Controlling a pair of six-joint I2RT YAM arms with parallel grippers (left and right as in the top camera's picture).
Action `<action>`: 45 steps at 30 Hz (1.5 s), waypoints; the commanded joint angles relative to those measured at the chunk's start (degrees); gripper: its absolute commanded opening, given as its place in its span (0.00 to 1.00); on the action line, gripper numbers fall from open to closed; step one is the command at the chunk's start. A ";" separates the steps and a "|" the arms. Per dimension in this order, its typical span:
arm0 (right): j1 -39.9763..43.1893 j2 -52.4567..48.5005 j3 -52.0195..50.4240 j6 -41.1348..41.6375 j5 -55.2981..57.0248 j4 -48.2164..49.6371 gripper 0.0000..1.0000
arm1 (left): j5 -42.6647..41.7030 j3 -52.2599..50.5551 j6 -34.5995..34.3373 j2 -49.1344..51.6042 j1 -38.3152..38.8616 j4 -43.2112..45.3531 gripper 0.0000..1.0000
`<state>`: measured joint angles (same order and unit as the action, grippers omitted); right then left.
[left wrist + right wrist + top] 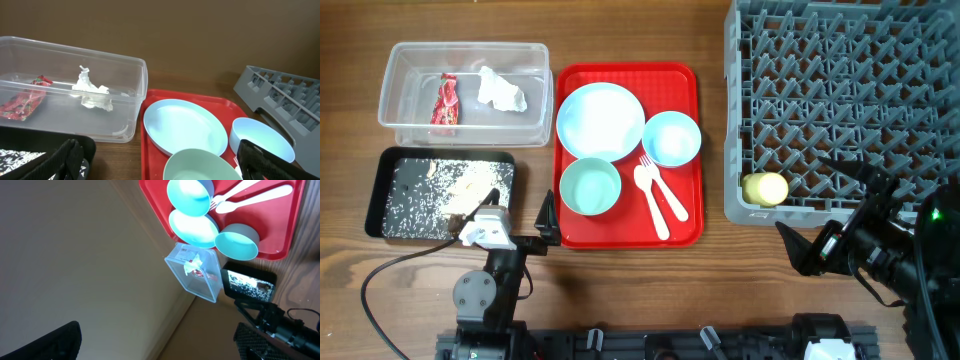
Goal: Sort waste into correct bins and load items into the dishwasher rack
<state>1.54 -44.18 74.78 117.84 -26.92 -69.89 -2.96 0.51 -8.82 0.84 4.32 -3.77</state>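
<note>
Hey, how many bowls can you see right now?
2. The green bowl sits on the red tray's near-left part; the blue bowl is on the tray, right of the plate. None shows in the rack, though its pegs could hide one.

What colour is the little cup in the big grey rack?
Yellow. The cup shows best in the overhead view.

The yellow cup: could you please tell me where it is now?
Overhead view: the yellow cup sits inside the rack, at its near left corner, right of the red tray.
</note>
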 commanded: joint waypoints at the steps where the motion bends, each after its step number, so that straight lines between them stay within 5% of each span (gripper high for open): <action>1: -0.24 0.04 0.35 0.81 0.57 -0.09 1.00 | -0.57 -0.20 0.92 -0.31 -0.52 -0.37 1.00; 31: -0.20 0.04 0.35 0.68 2.10 7.26 1.00 | -0.57 -0.20 0.92 -0.31 -0.52 -0.37 1.00; 33: -0.20 -0.55 0.35 -9.14 3.91 14.16 1.00 | -0.57 -0.20 0.92 -0.31 -0.52 -0.37 1.00; 36: -0.20 -2.62 0.35 -37.03 1.92 27.32 1.00 | -0.57 -0.20 0.92 -0.31 -0.52 -0.37 1.00; 40: -0.39 -7.52 0.35 -68.72 -16.50 44.09 1.00 | -0.55 -0.20 0.92 -0.31 -0.52 -0.37 1.00; 45: -1.09 -14.67 0.37 -92.52 -30.95 35.89 1.00 | -0.55 -0.20 0.92 -0.31 -0.52 -0.37 1.00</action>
<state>1.04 -54.61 75.24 51.62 -44.75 -28.03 -2.94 0.54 -8.82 0.84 4.32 -3.84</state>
